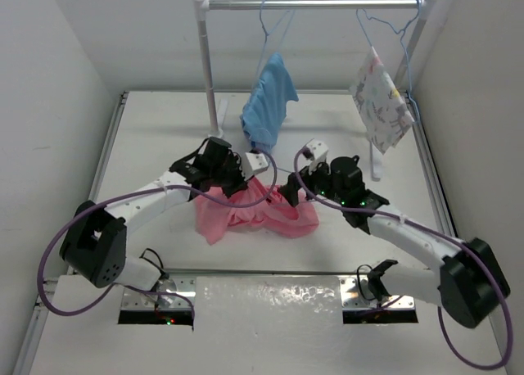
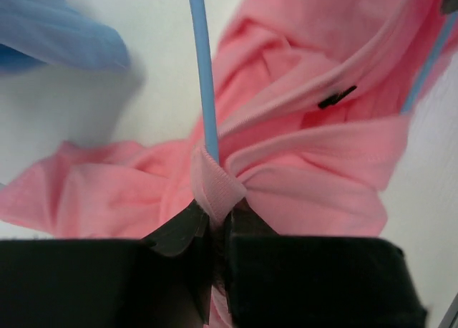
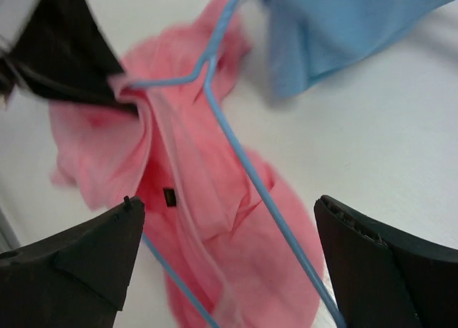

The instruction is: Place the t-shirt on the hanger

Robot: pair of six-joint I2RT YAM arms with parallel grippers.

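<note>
Found the t-shirt (image 1: pixel 254 215) crumpled in a heap near the middle of the table (image 1: pixel 164 137), well clear of all four edges. Noted the hanger (image 3: pixel 250 170) held up over that heap, with one wire arm crossing the pink folds and its bent neck rising on the far side.

Saw the left gripper (image 2: pixel 215 228) pinched tight on a narrow band of the pink cloth, right at the foot of a wire run. Unable to tell whether the wire itself is caught in the same pinch, the fold hiding that spot.

Recorded the right gripper (image 3: pixel 229 203) spread wide and holding nothing, poised just above the heap from the right.

Observed bare table left and right of the heap and along the near edge.

Logged a blue shirt (image 1: pixel 268 101) hanging from the rail (image 1: pixel 315 4) at the far edge, its hem near the heap. Logged a white patterned cloth (image 1: pixel 381 101) on the same rail toward the far right corner, well apart from the heap.
</note>
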